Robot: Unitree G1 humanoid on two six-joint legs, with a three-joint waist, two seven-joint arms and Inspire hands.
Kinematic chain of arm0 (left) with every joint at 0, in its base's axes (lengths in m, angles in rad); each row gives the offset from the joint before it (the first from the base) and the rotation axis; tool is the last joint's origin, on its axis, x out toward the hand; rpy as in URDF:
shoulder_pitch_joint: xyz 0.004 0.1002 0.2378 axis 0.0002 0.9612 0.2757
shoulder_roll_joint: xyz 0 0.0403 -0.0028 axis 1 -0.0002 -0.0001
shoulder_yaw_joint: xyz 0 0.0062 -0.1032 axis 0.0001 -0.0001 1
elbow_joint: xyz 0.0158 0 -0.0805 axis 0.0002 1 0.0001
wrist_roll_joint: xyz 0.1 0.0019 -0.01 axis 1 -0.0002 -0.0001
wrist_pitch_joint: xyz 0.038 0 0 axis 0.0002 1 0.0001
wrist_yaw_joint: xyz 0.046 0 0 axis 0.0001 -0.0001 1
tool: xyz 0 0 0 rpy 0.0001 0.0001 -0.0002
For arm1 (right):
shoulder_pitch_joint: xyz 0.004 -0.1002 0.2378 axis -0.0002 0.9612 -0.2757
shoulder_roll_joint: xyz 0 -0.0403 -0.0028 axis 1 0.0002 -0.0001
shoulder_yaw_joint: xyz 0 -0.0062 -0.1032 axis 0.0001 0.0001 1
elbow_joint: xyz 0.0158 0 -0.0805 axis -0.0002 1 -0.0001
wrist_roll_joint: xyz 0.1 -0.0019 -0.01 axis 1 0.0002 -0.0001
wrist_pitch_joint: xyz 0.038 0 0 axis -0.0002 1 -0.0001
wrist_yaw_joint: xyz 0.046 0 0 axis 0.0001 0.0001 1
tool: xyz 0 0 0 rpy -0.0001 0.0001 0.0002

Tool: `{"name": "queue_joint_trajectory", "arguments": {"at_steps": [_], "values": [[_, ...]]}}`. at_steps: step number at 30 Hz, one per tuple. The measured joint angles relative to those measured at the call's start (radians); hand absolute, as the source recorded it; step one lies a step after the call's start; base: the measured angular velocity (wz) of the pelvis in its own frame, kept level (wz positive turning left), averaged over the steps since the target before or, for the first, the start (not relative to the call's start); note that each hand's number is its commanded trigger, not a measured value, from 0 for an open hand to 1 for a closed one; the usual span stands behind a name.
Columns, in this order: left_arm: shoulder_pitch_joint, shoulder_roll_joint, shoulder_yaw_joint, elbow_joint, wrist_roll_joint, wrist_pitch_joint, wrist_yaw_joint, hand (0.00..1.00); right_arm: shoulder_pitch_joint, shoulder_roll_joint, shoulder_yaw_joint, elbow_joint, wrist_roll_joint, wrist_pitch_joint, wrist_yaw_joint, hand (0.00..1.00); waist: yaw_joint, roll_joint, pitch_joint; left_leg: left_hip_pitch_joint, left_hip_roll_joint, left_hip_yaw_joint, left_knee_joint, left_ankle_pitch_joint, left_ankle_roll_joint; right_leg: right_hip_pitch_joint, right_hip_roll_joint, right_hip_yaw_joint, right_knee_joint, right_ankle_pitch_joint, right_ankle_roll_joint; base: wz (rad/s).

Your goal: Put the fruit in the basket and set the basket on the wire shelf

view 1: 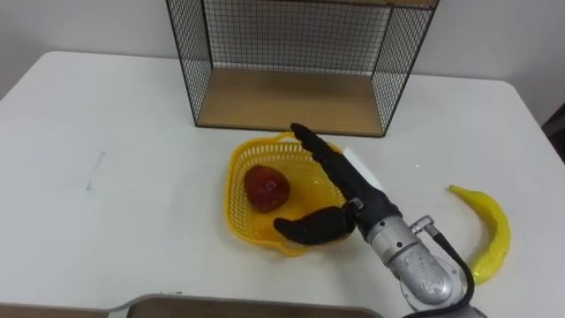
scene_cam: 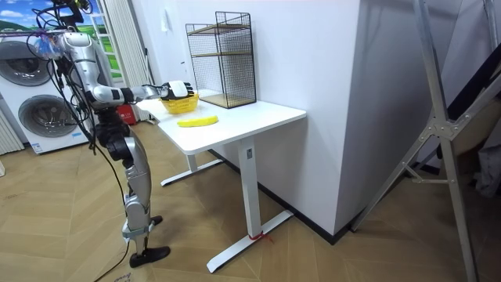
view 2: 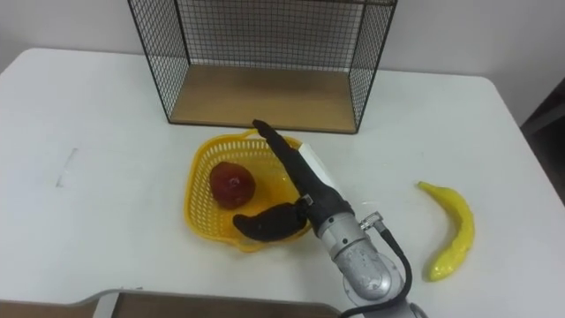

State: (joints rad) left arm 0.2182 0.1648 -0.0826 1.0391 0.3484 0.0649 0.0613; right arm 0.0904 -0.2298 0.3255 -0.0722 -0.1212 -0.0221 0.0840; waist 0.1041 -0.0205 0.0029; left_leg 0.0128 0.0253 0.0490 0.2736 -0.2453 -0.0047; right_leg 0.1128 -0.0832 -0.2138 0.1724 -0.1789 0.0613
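Observation:
A yellow plastic basket (view 1: 243, 159) (view 2: 201, 168) stands on the white table just in front of the wire shelf (view 1: 291, 62) (view 2: 265, 53). A red apple (view 1: 267, 187) (view 2: 232, 185) lies inside it. My right hand (view 1: 340, 190) (view 2: 296, 190) hovers open over the basket's right half, fingers straight toward the shelf, thumb spread across the near rim, apart from the apple. A yellow banana (view 1: 487, 231) (view 2: 452, 231) lies on the table to the right of the hand. In the room view the basket (scene_cam: 178, 101), banana (scene_cam: 197, 121) and right hand (scene_cam: 178, 88) show at the table's end.
The shelf's wooden floor (view 1: 291, 102) sits at table level behind the basket. The white table (view 1: 106, 177) spreads wide to the left. I stand at the table's end in the room view, with washing machines (scene_cam: 43, 110) behind me.

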Motion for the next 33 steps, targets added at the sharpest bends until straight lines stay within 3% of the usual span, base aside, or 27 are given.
{"name": "queue_joint_trajectory", "arguments": {"at_steps": [9, 17, 22, 28, 33], "values": [[0.024, -0.002, 0.001, 0.001, 0.000, -0.002, 0.026, 0.00, 0.003, 0.011, -0.071, 0.048, 0.204, -0.001, -0.033, 0.00, -0.019, -0.005, 0.0017, -0.003, 0.000, -0.005, -0.003, 0.000, -0.001, -0.002, 0.000, -0.007, -0.001, 0.000, 0.000, 0.00], [0.048, 0.000, 0.003, 0.002, 0.000, -0.033, 0.023, 0.00, 0.002, 0.037, -0.183, -0.108, 0.288, -0.015, -0.073, 0.00, -0.028, 0.001, 0.0033, -0.002, 0.000, -0.002, 0.000, 0.000, 0.000, -0.001, -0.001, -0.007, -0.001, 0.000, 0.000, 0.00], [0.061, -0.001, 0.015, 0.003, 0.008, -0.045, 0.013, 0.00, -0.004, 0.036, -0.274, -0.182, 0.388, -0.076, -0.078, 0.00, -0.045, 0.007, 0.0011, 0.000, 0.000, -0.002, 0.001, 0.000, 0.000, 0.001, -0.001, -0.007, 0.000, 0.000, 0.000, 0.00], [0.073, -0.005, 0.041, 0.007, 0.007, -0.065, -0.008, 0.00, -0.005, 0.035, -0.345, -0.182, 0.439, -0.090, -0.091, 0.00, -0.047, 0.019, -0.0010, 0.011, 0.001, 0.010, -0.002, 0.000, 0.000, -0.003, -0.001, 0.008, 0.013, 0.000, 0.000, -0.07], [0.077, -0.020, 0.075, 0.014, 0.007, -0.068, -0.015, 0.00, -0.005, 0.030, -0.350, -0.182, 0.439, -0.090, -0.096, 0.00, -0.049, 0.020, -0.0024, 0.015, 0.002, 0.023, -0.006, 0.000, 0.000, -0.009, -0.001, 0.019, 0.015, 0.000, 0.000, -0.08]]}}
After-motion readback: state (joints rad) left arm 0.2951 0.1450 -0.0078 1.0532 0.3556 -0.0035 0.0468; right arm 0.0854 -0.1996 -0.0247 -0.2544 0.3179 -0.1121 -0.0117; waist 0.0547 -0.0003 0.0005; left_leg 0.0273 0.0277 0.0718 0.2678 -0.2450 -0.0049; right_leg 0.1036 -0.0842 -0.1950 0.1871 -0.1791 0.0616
